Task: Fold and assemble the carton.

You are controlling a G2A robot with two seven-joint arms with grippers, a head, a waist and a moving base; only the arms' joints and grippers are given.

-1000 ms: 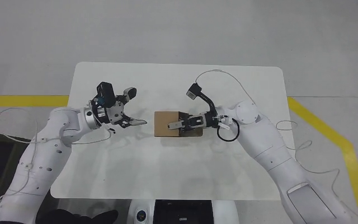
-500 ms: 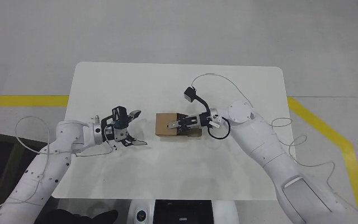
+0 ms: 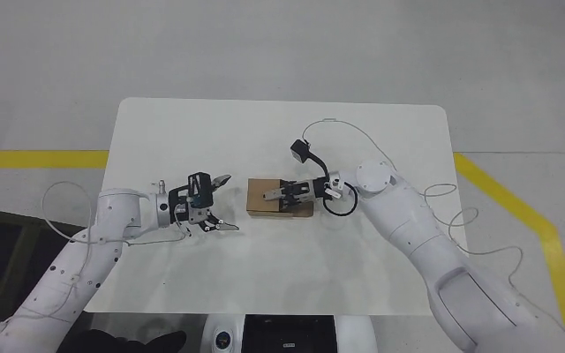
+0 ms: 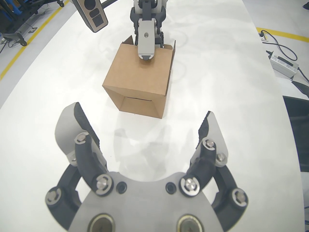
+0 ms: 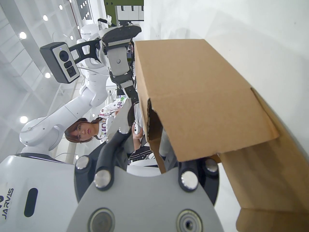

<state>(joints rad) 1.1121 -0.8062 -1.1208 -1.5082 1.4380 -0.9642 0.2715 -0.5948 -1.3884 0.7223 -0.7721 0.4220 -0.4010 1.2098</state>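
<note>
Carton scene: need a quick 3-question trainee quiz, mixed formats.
1. True or false: the left tool touches the carton.
2. The carton end facing the left tool is: A) open B) taped shut C) crushed flat.
3. Fill in: the carton is clamped by the ____ tool.
Key: 1 false, they are apart; 2 A; 3 right tool.

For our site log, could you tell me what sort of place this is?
Likely a robotics lab or industrial workshop: yellow floor tape, blue equipment racks at the side, and a white worktable.
</note>
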